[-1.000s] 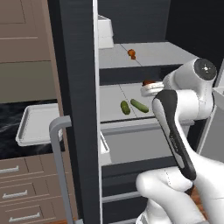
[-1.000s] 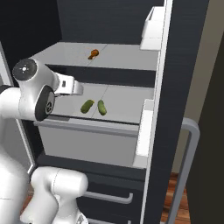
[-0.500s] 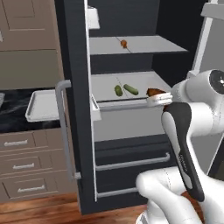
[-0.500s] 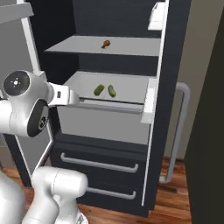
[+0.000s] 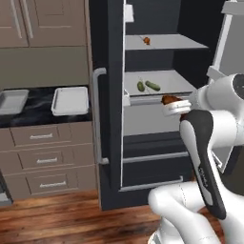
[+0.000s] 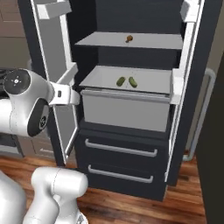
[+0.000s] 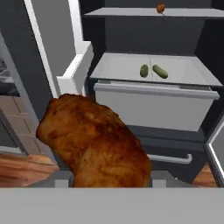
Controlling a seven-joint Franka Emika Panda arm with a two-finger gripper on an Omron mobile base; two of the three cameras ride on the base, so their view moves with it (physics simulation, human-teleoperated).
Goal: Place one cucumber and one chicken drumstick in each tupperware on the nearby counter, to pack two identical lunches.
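My gripper point(image 5: 168, 102) is shut on a brown chicken drumstick point(image 5: 167, 99), held in front of the open fridge. The hand view has this drumstick point(image 7: 94, 140) large and close, between the fingertips. Two green cucumbers point(image 5: 147, 86) point(image 6: 126, 82) point(image 7: 152, 71) lie side by side on the middle fridge shelf. Another drumstick point(image 5: 146, 41) point(image 6: 129, 39) point(image 7: 161, 8) rests on the upper shelf. Two white tupperwares point(image 5: 70, 101) point(image 5: 12, 101) sit on the black counter point(image 5: 43, 113), left of the fridge and well away from the gripper.
The left fridge door point(image 5: 110, 95) stands open between the shelves and the counter, its handle point(image 5: 97, 114) facing the counter. The right door point(image 6: 189, 65) is open too. Fridge drawers point(image 6: 120, 148) lie below the shelves. Brown drawers point(image 5: 43, 157) sit under the counter, above a wooden floor point(image 5: 71, 214).
The whole picture has shifted: the base has backed away from the fridge, so the shelves look farther and more of the counter shows. The drumstick stays in my gripper.
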